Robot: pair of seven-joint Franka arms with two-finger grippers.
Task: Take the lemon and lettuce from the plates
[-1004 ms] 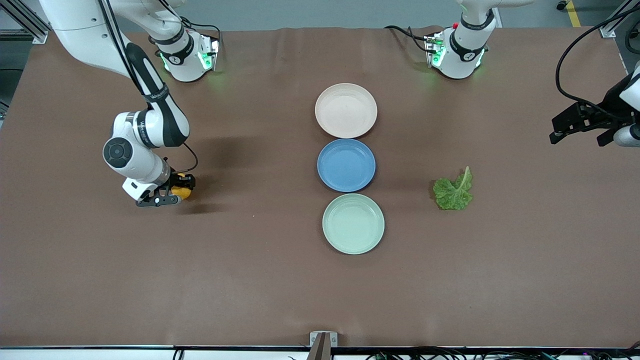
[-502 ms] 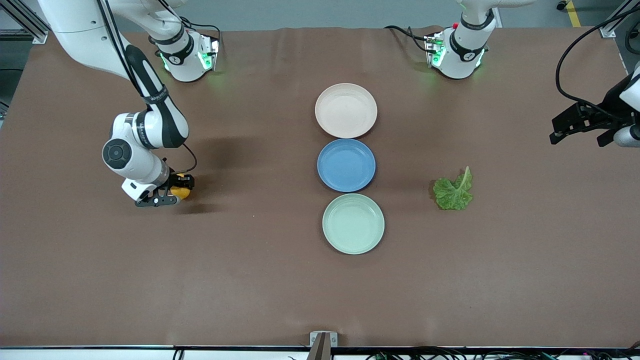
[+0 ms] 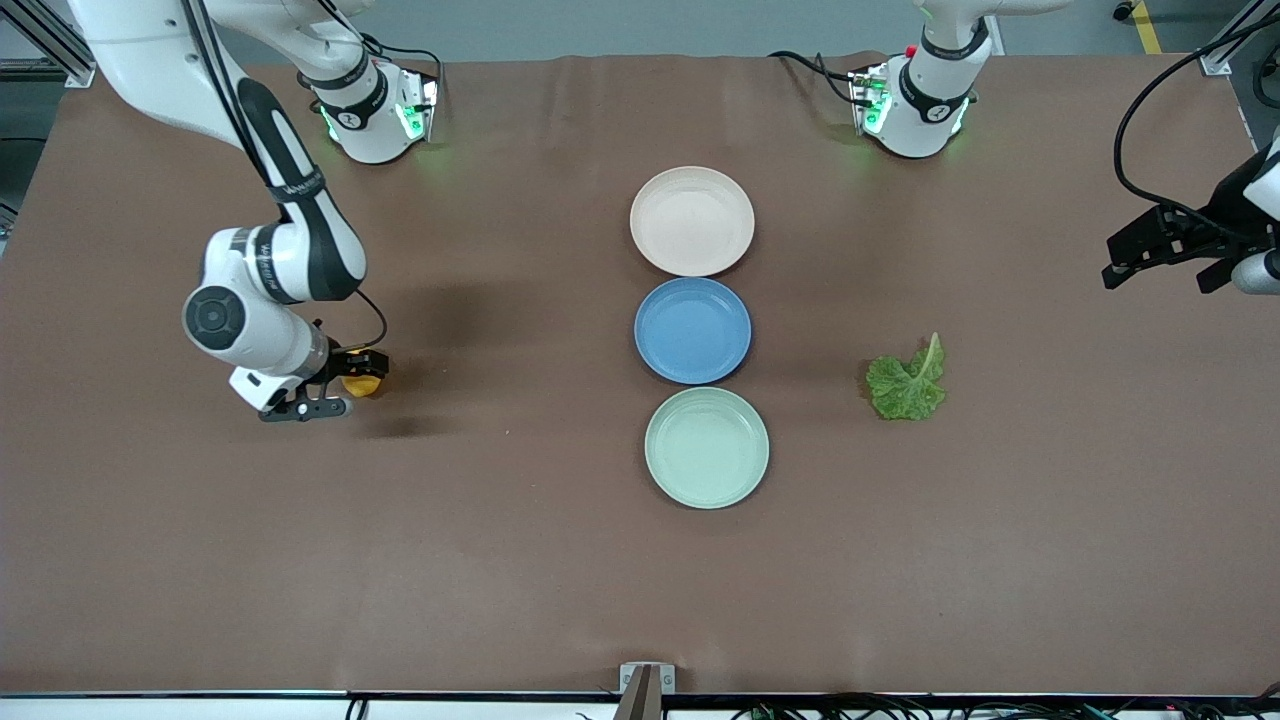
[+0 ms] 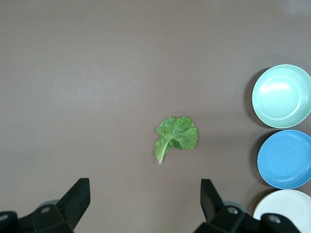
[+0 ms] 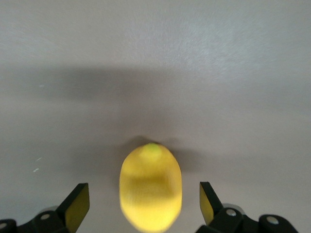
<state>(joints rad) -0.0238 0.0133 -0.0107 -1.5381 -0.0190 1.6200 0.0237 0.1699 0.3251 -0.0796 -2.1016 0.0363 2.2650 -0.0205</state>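
The lemon [image 3: 361, 384] lies on the bare table toward the right arm's end, off the plates. My right gripper [image 3: 338, 385] is open just above it, and in the right wrist view the lemon [image 5: 150, 187] sits between the spread fingers of my right gripper [image 5: 145, 205], apart from both. The lettuce [image 3: 907, 380] lies on the table beside the plates toward the left arm's end, and shows in the left wrist view [image 4: 177, 136]. My left gripper [image 3: 1158, 262] waits open and empty, high over that end [image 4: 145, 194]. The cream plate [image 3: 692, 220] and mint plate [image 3: 707, 448] are empty.
A blue plate [image 3: 692, 330] sits between the cream and mint plates, the three in a row at mid-table. The left wrist view shows the mint plate [image 4: 282, 95], blue plate [image 4: 285, 158] and cream plate [image 4: 286, 211] at one side.
My right gripper has opened and let go of the lemon, then risen a little. The lemon stays on the table. The left arm has not moved.
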